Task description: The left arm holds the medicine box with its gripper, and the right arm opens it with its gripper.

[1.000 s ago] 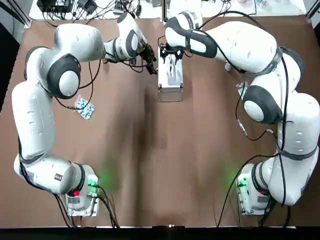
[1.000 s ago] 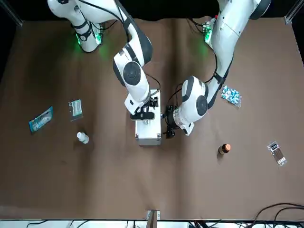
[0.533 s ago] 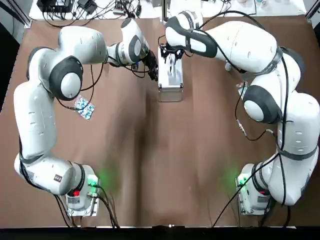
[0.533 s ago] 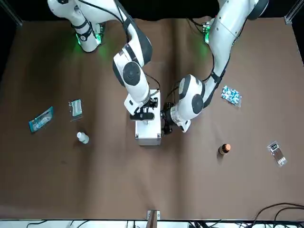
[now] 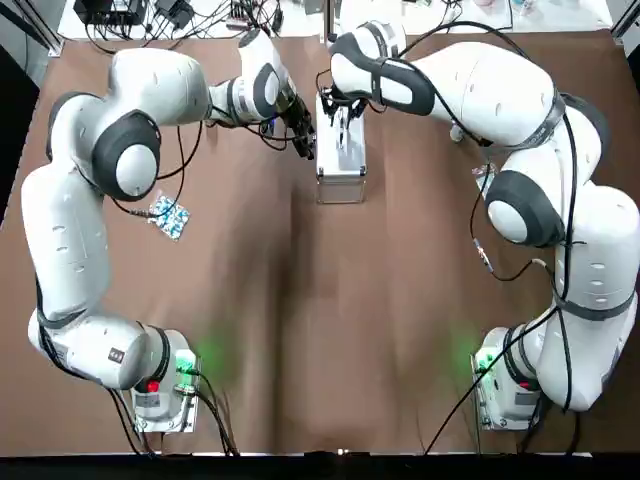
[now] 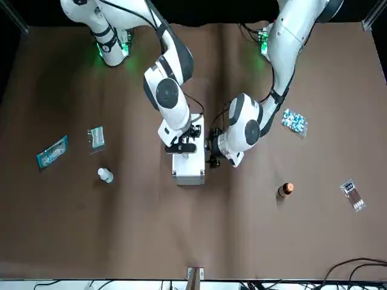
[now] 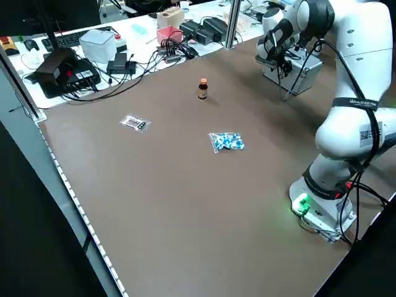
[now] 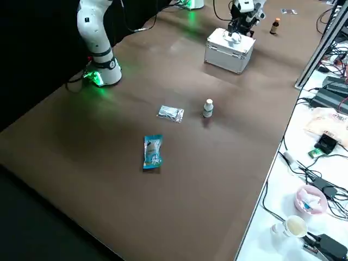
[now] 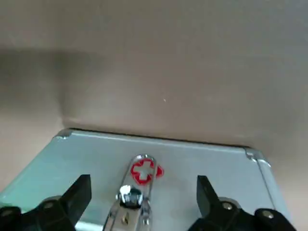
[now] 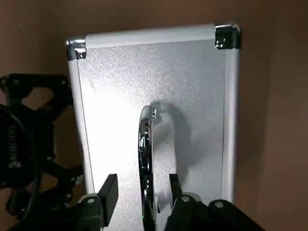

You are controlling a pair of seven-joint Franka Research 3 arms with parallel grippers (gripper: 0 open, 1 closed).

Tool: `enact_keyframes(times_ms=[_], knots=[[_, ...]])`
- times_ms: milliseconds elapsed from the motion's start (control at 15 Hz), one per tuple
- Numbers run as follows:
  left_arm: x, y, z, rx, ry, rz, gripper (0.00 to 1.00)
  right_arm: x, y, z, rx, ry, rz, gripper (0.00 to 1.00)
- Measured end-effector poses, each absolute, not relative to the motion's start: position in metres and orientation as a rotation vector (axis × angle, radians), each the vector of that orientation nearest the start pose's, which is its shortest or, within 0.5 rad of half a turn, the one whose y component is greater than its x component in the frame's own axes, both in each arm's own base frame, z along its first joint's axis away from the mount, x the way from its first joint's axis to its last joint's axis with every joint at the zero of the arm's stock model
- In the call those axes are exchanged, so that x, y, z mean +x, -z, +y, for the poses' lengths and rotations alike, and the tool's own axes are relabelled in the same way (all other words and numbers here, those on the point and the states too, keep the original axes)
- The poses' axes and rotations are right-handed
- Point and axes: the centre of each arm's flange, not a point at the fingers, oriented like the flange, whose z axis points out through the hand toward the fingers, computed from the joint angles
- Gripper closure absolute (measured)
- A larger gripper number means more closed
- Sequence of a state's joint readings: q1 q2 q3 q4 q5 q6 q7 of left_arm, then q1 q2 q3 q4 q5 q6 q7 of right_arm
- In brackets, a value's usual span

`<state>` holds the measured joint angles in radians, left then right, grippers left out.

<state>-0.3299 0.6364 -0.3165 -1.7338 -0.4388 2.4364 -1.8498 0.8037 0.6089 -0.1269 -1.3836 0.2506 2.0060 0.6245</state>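
The medicine box [image 5: 341,160], a silver metal case with a top handle, lies at the far middle of the table. My left gripper [image 5: 306,140] is open against the box's left side. In the left wrist view its fingers [image 9: 73,199] spread wide across a box face [image 9: 202,163] bearing a red-cross latch [image 9: 146,171]. My right gripper [image 5: 340,118] hangs over the lid, open. Its fingers [image 10: 108,192] straddle the handle [image 10: 146,144] with gaps on both sides.
On the left half lie a blue blister pack [image 5: 168,215], a brown bottle [image 6: 285,190] and a small packet [image 6: 352,194]. On the right half are a white bottle [image 6: 105,175], a clear packet [image 6: 95,137] and a blue sachet [image 6: 52,151]. Cables crowd the far edge.
My left gripper has shifted in closer to the box's side. The right gripper has stayed over the handle, and the box has not moved.
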Motion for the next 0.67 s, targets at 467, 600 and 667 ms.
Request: enact_keyframes(times_ms=[467,600,667], knots=[[0.5497,-0.2433,-0.398,1.971,0.639,2.077,0.19,0.5421,-0.3584,0.4782,-3.005,-0.123,0.043,0.53],[0.5501,-0.2427,-0.3962,1.96,0.643,2.097,0.4,0.5421,-0.3584,0.4782,-3.005,-0.123,0.043,0.53],[0.5506,-0.2424,-0.3954,1.944,0.646,2.119,0.5,0.5421,-0.3584,0.4782,-3.005,-0.122,0.043,0.53]])
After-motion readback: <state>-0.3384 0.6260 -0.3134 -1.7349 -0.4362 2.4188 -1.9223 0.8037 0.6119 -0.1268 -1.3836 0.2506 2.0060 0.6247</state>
